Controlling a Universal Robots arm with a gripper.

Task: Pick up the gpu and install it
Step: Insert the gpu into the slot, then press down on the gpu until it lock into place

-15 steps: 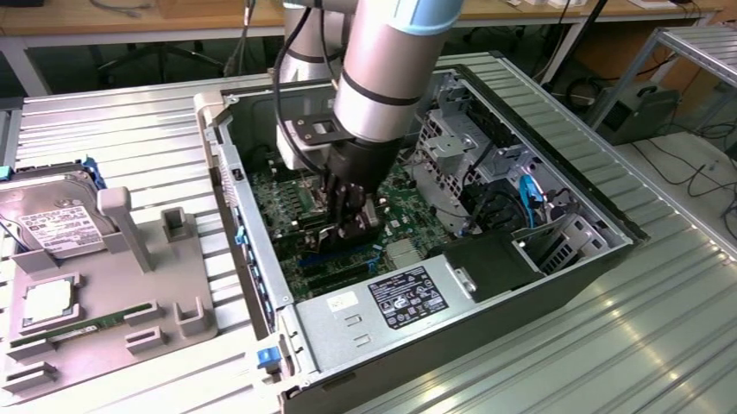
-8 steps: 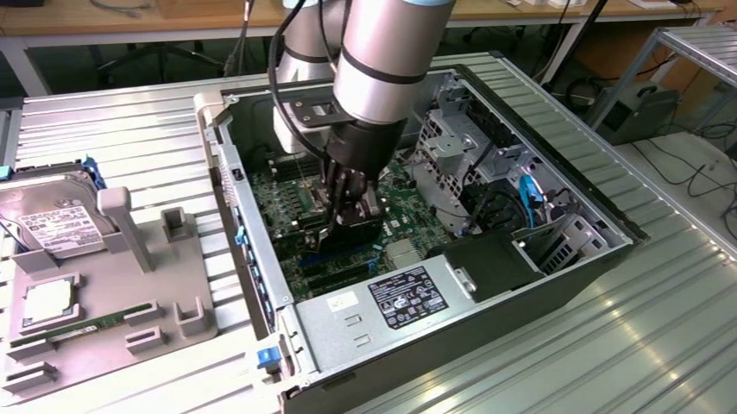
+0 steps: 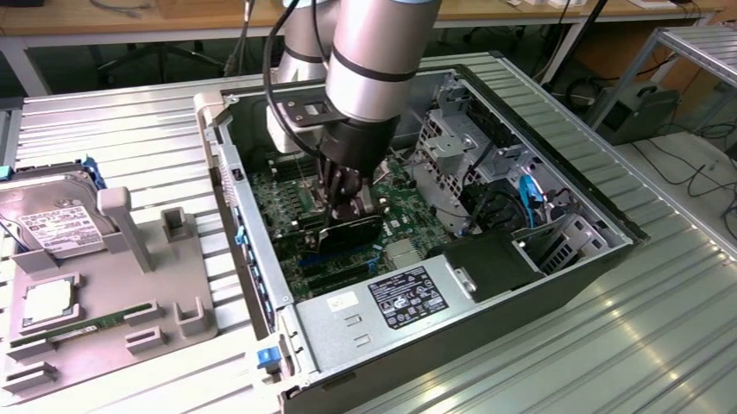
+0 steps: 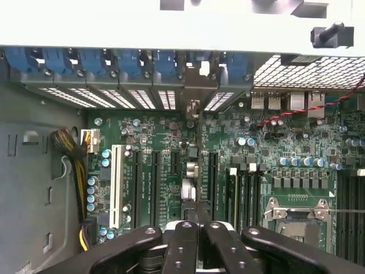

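Gripper fingers are closed together on the gpu, which I see in the exterior view as a dark slab standing on edge down inside the open computer case, just above the green motherboard. From my wrist view the card appears edge-on, a thin dark line running up from between the black fingertips toward the rear slot covers, with its pale bracket end near the back wall. I cannot tell whether its lower edge has met a slot or hangs just over it; the fingers and the arm's grey wrist hide that join.

Room around the card is tight. Black expansion slots lie on either side of it, a white slot further off, and memory sockets and the processor socket sit beyond. Blue latches line the rear wall above the vented slot covers. A bundle of yellow and black wires hangs by the case wall, well apart from the card.

Inside the case, toward the exterior view's right, are a drive cage, blue cables and a black power supply box.

On the exterior view's left stands a grey holder tray on the ribbed metal table. It carries a silver hard drive, cut off by the frame edge, a square processor and a green memory stick.
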